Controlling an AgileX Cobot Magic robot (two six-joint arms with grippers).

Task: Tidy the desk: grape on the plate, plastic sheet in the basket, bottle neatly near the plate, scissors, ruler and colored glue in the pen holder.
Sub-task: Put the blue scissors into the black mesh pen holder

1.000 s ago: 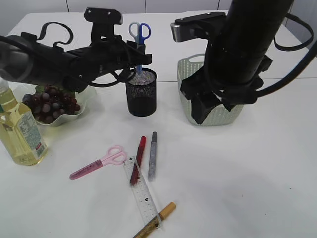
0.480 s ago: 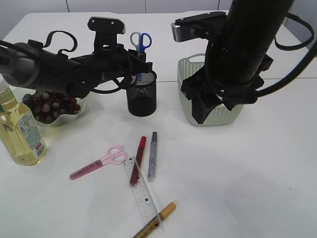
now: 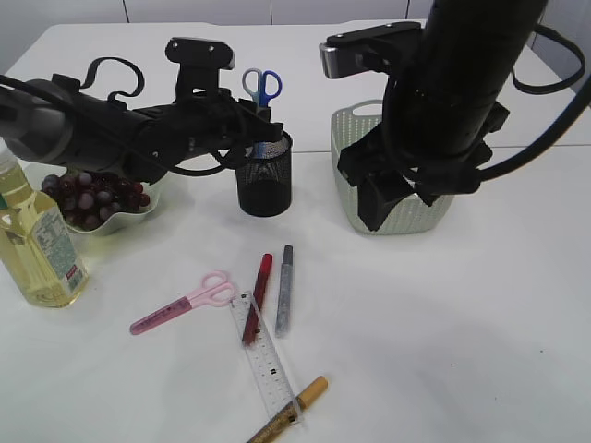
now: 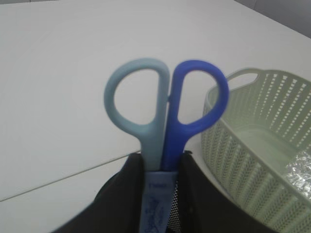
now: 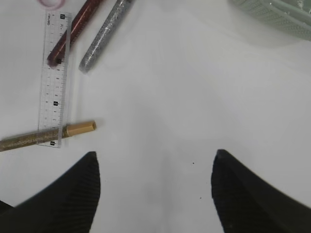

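My left gripper (image 3: pixel 255 122) is shut on the blue scissors (image 3: pixel 261 85), handles up and blades down inside the black mesh pen holder (image 3: pixel 264 180). The left wrist view shows the scissors (image 4: pixel 165 107) pinched between the jaws, gripper (image 4: pixel 160 170). My right gripper (image 3: pixel 397 196) hangs open and empty in front of the green basket (image 3: pixel 355 118); it shows as gripper (image 5: pixel 155 170) in its wrist view. Crinkled plastic sheet (image 4: pixel 301 170) lies in the basket (image 4: pixel 252 160). Grapes (image 3: pixel 92 196) fill the plate (image 3: pixel 148 205), with the bottle (image 3: pixel 37 245) beside it. Pink scissors (image 3: pixel 185 303), a ruler (image 3: pixel 263 355) and red (image 3: pixel 258 297), silver (image 3: pixel 284 288) and gold (image 3: pixel 286 417) glue pens lie on the table.
The right wrist view looks down on the ruler (image 5: pixel 55 77), the red (image 5: pixel 73 29), silver (image 5: pixel 104 34) and gold (image 5: pixel 46 136) glue pens, and a basket corner (image 5: pixel 277 14). Bare white table spreads under the right gripper.
The left gripper has lowered the blue scissors into the pen holder. The right arm has not moved.
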